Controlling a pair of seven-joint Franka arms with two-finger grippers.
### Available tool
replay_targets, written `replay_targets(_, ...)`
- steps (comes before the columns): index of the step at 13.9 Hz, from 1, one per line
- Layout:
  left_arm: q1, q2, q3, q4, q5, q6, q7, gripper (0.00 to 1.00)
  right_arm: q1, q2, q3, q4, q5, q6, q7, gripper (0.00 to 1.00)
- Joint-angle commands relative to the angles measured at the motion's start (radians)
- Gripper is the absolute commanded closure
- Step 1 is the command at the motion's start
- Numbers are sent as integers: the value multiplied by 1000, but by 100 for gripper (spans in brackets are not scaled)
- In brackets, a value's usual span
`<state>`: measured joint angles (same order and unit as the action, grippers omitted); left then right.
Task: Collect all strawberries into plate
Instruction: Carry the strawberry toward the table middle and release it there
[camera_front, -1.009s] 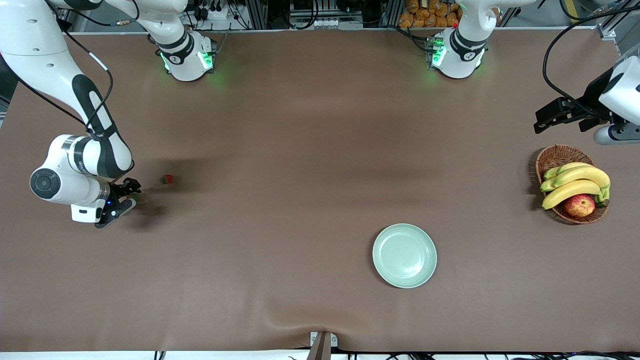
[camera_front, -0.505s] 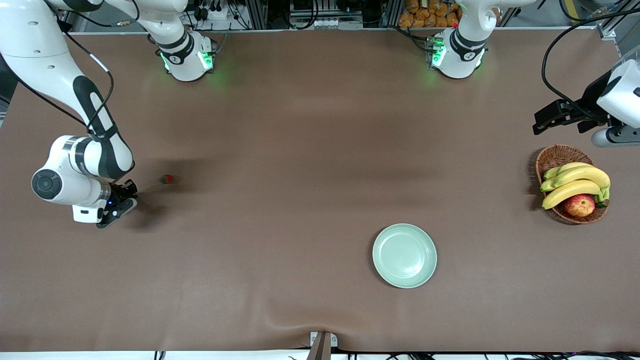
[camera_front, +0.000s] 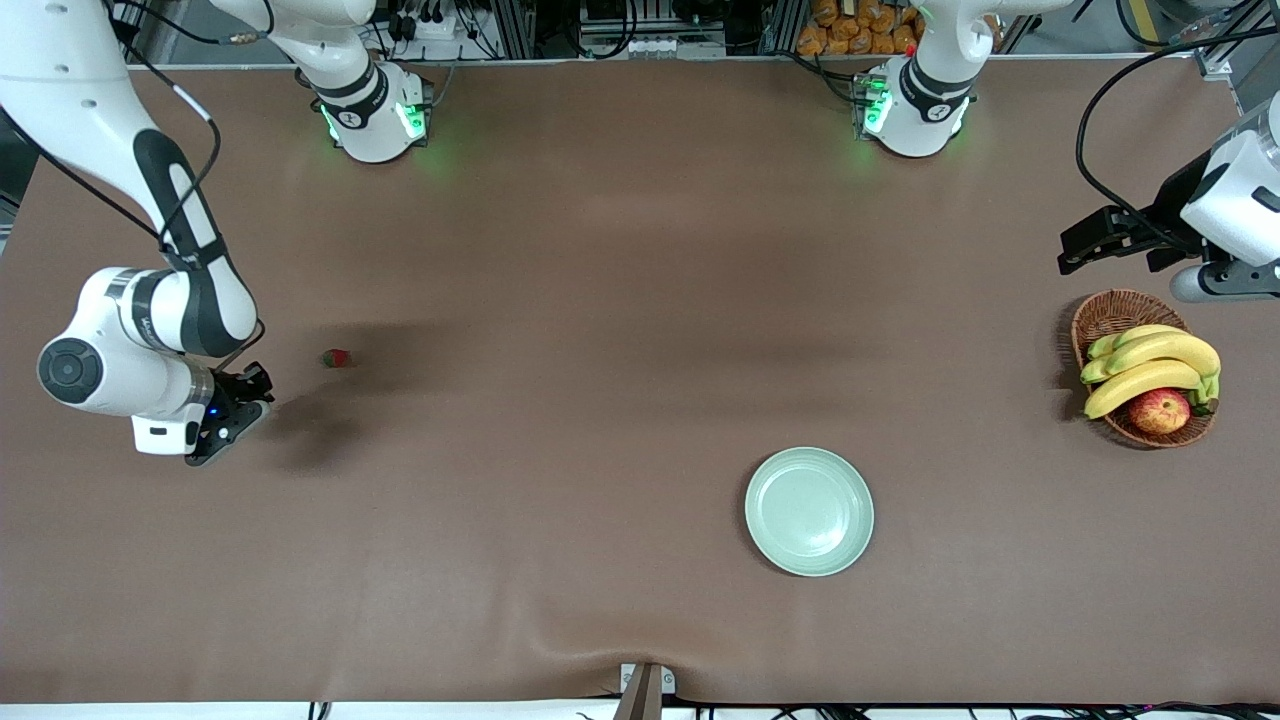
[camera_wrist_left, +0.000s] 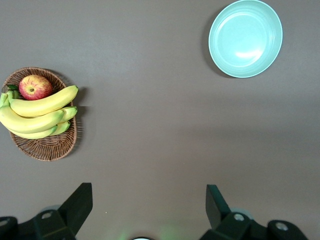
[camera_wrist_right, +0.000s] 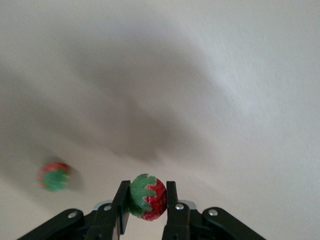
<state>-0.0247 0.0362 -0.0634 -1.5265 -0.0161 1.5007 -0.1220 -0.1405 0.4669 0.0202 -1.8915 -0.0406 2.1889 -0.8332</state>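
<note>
My right gripper is shut on a small red strawberry with a green cap, pinched between both fingers. In the front view this gripper hangs low over the right arm's end of the table. A second strawberry lies on the cloth close beside it, and it also shows blurred in the right wrist view. The pale mint plate lies bare near the front camera. My left gripper waits open in the air above the left arm's end of the table, its jaws holding nothing.
A wicker basket with bananas and an apple stands at the left arm's end, under my left hand. The same basket and the plate show in the left wrist view. Brown cloth covers the table.
My right gripper has closed on the strawberry it was around and drawn back a little toward the right arm's end. The left hand has drifted slightly. The loose strawberry has not moved.
</note>
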Motion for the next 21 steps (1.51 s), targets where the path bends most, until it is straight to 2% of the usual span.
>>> replay_targets(1,5,-2,-4,6,-22,3,-11,0,-11,-17,69,6,77,-31,-14,100)
replay_targets(5,8,11,-4,6,-21,4,-13,0,31,-1,199,35,162,-17,0,100)
replay_targets(7,9,11,-4,5,-22,3,-13,0,128,30,201,69,259,5,9,100)
replay_targets(9,8,21,-4,6,-22,4,-16,0,212,62,201,84,306,75,73,100)
replay_targets(15,-30,65,-6,6,-53,41,-31,0,490,105,201,84,311,264,564,100)
replay_targets(19,-34,93,-36,6,-53,55,-99,0,683,180,196,95,304,466,874,100)
replay_targets(21,-32,114,-56,6,-45,58,-110,0,740,237,195,133,304,544,962,100)
